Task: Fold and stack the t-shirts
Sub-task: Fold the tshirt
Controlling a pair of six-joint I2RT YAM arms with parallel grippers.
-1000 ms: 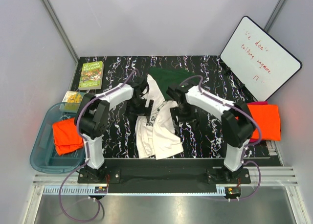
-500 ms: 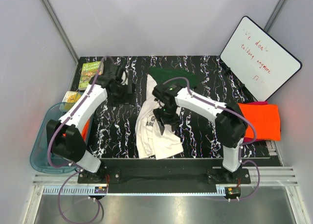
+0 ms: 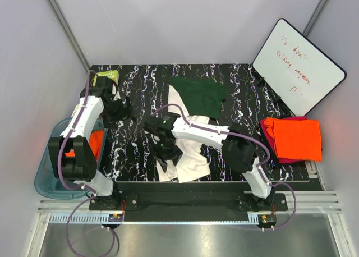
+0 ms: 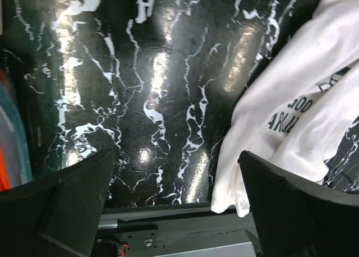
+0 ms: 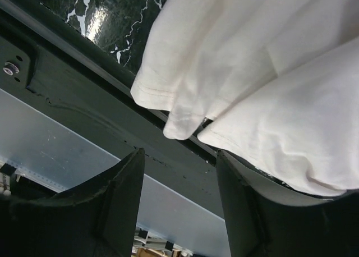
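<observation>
At the tabletop (image 3: 134, 150) centre lies the cream t-shirt (image 3: 193, 164), crumpled, a dark green t-shirt spread flat behind it. The right tool (image 5: 179, 155) hangs spread-fingered over its hem. The left tool (image 4: 175, 155) gapes empty beside it.

Left of the cream shirt (image 3: 193, 166) the table (image 3: 132, 150) lies open up to the bin (image 3: 42, 181); right of it, up to the orange pile (image 3: 294, 138).

The printed t-shirt (image 3: 196, 164) lies mid-way across the table (image 3: 247, 88), reaching its near edge; a bin (image 3: 47, 175) at left holds a folded t-shirt (image 3: 96, 142), a book (image 3: 106, 76) behind it; stacked t-shirts (image 3: 294, 138) sit at right, a whiteboard (image 3: 297, 66) behind them.
</observation>
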